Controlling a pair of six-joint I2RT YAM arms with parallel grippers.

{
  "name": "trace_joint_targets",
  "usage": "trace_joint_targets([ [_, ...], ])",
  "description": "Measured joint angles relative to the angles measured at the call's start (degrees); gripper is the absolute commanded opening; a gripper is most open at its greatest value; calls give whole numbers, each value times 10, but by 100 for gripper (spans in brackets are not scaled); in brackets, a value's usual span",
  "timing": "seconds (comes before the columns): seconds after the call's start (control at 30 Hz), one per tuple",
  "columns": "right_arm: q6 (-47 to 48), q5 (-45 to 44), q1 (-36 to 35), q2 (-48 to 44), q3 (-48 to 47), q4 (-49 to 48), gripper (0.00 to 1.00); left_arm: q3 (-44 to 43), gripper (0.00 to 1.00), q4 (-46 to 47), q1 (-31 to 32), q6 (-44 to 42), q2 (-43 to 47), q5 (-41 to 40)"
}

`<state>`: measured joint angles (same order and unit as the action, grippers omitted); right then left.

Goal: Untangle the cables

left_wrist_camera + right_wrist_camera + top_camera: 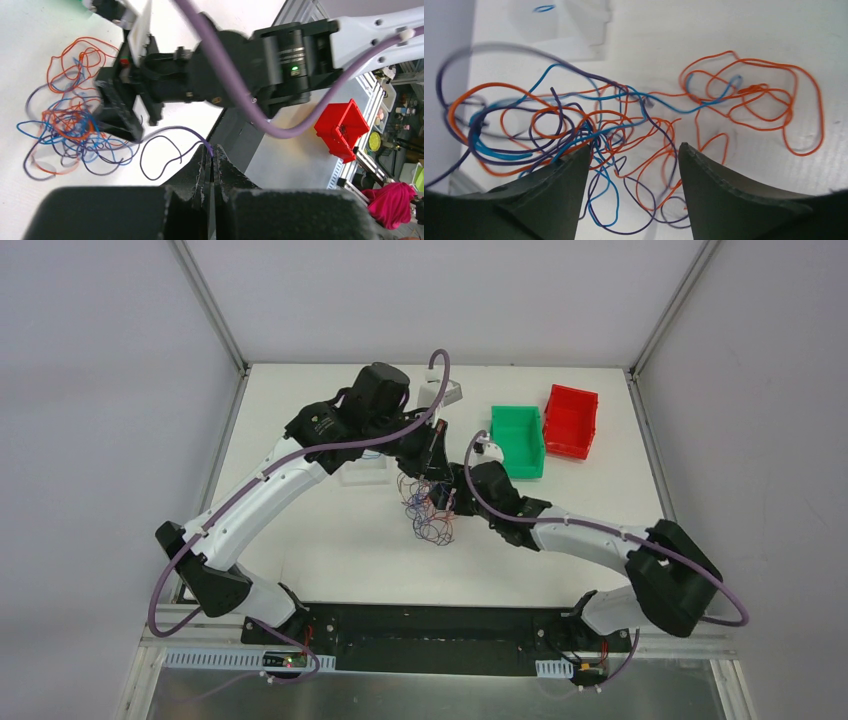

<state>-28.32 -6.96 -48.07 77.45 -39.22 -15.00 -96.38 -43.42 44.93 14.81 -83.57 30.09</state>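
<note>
Where I work: a white table (330, 550) walled in pale grey.
It fills my view, evenly lit, with plain grey walls (90, 390) on three sides, metal posts (212, 310) at the far corners, and a cluttered shelf (387, 97) beyond one edge.

Thin cables (596, 132): smooth, slightly glossy plastic sheathing in orange-red, blue and dark purple. White table (330, 560): matt, smooth when seen close. Both the right gripper (635, 147) and left gripper (212, 152): matt black plastic, the left one faintly ridged in layers. Moulded green bin (518, 440) and red bin (571, 421): smooth plastic. Lilac hose (235, 85): smooth, satin sheen.
</note>
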Motion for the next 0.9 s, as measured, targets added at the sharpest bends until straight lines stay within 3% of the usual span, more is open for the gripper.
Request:
trace_joint_targets([
  [0.27,-133,-173,22,89,-61,137,57,14,0,1,-42,27,33,-21],
  [0.43,-193,-202,88,45,-3,200,57,67,0,0,-135,41,144,-102],
  [0.53,-207,-203,130,-8,37,234,57,86,0,-2,-161,40,203,-158],
  [0.63,-207,-201,150,-70,64,256,61,97,0,-3,-169,40,236,-202],
  [0.73,-176,-160,152,-136,83,240,72,101,0,-5,-169,38,237,-213],
  [0.83,-130,-77,152,-186,99,177,84,101,0,-6,-169,36,214,-185],
  [0.9,-92,-4,148,-197,100,126,86,101,0,-6,-169,35,193,-158],
])
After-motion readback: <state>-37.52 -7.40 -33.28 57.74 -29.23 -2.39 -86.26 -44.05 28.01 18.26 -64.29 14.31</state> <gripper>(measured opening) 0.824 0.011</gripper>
